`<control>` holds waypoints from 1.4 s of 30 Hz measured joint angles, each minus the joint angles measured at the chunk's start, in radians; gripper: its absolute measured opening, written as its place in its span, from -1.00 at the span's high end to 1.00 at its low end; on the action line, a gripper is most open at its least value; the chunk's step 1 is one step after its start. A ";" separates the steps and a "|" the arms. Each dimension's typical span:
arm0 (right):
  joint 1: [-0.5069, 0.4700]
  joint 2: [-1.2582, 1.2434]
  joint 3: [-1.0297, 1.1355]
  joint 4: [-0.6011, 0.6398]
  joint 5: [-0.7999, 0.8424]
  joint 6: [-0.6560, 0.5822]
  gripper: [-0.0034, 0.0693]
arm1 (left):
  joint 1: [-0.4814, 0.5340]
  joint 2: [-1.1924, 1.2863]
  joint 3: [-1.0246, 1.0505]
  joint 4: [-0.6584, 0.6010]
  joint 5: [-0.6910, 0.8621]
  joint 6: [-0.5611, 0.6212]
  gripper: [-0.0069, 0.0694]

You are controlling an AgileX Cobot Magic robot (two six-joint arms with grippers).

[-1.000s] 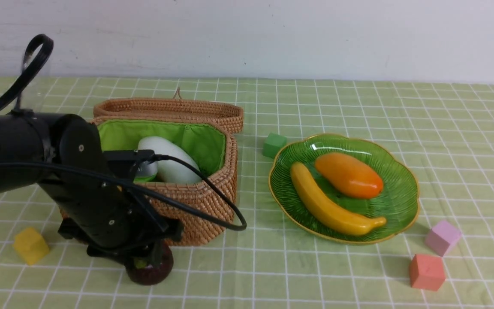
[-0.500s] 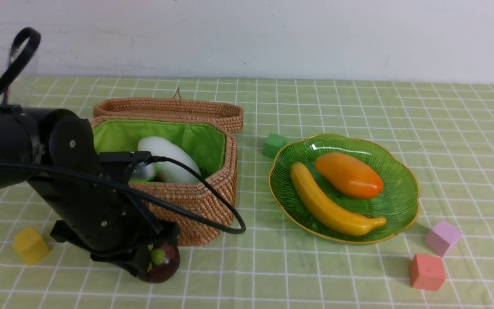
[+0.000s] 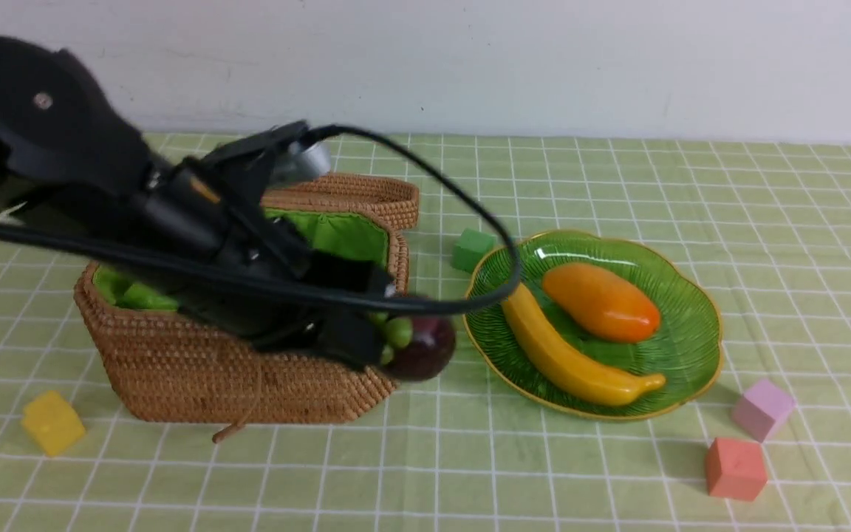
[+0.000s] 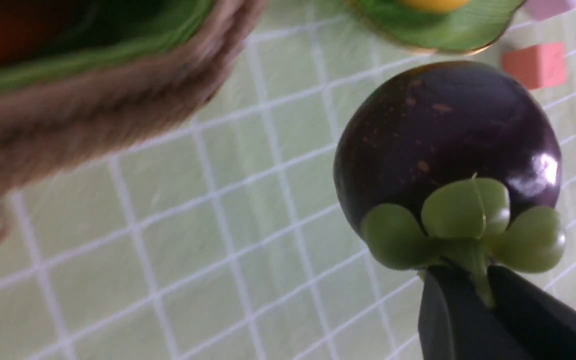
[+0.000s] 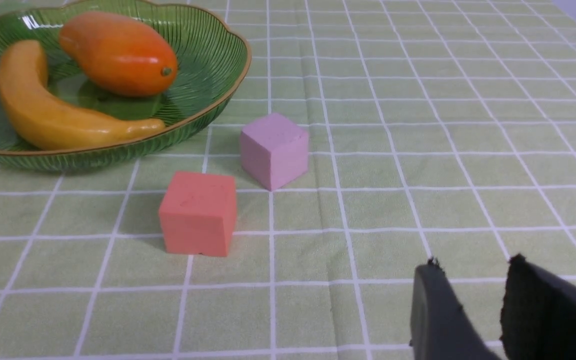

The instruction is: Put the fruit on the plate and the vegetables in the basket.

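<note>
The left gripper (image 4: 478, 295) was pinched shut on the thin green stem of the mangosteen (image 4: 445, 140), so the fruit hung just beyond its fingertips, clear of the checked cloth. The mangosteen was round and glossy, a very dark purple flecked with small tan specks, with a bright highlight on one side. Three plump, pale green cap lobes sat around the stem, right against the dark fingers (image 4: 443, 320). In the front view the fruit (image 3: 425, 347) hung in front of the basket (image 3: 248, 377) corner, near the plate (image 3: 691, 347) but apart from its gold rim. On the plate lay the yellow banana (image 3: 566, 355) and the orange mango (image 3: 600, 301), side by side.

The right gripper (image 5: 473, 310) showed only in its own wrist view, its fingers a narrow gap apart with nothing between them, above bare cloth. Beyond its tips stood a coral cube (image 5: 198, 212) and a lilac cube (image 5: 274, 149), then the plate.
</note>
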 joint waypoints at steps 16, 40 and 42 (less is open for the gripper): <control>0.000 0.000 0.000 0.000 0.000 0.000 0.27 | -0.214 0.758 -0.886 0.027 0.110 -0.131 0.61; 0.000 0.000 0.000 0.000 0.000 0.000 0.25 | -0.166 -0.048 -0.667 0.469 0.368 -0.316 -0.28; 0.000 0.000 0.000 0.000 0.001 0.000 0.25 | -0.166 -0.213 -0.514 0.527 0.368 -0.352 -0.05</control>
